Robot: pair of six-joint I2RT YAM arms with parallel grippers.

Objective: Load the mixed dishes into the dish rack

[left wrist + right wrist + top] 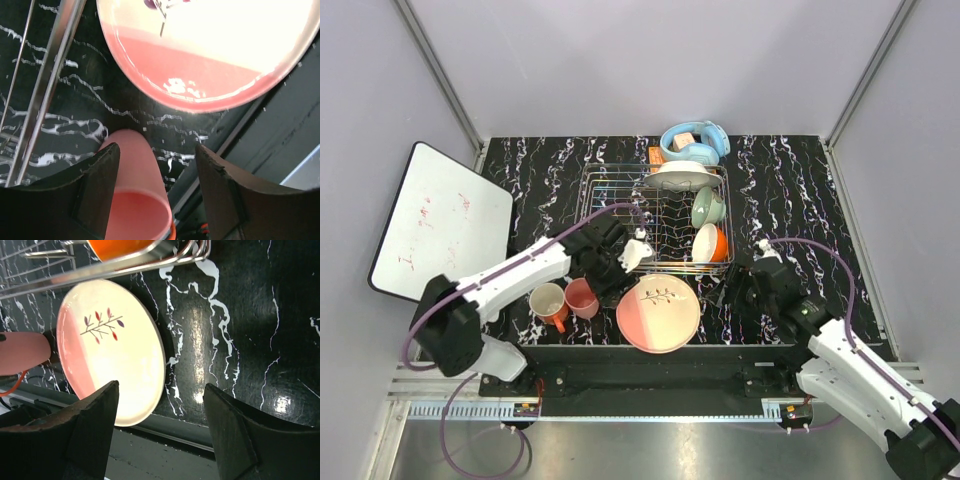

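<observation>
Top view looks down from above the near side; both close, down-facing wrist views share the pink-and-cream plate (210, 55) (130, 365)

Left hand (156, 152) fingers spread; right hand (161, 389) likewise, both low.

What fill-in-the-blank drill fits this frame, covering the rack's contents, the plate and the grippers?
The dish rack holds ____ dishes.
The pink-and-cream plate lies on the ____, not in the rack.
The left gripper and the right gripper are both ____.
Missing words: three; table; open.
</observation>
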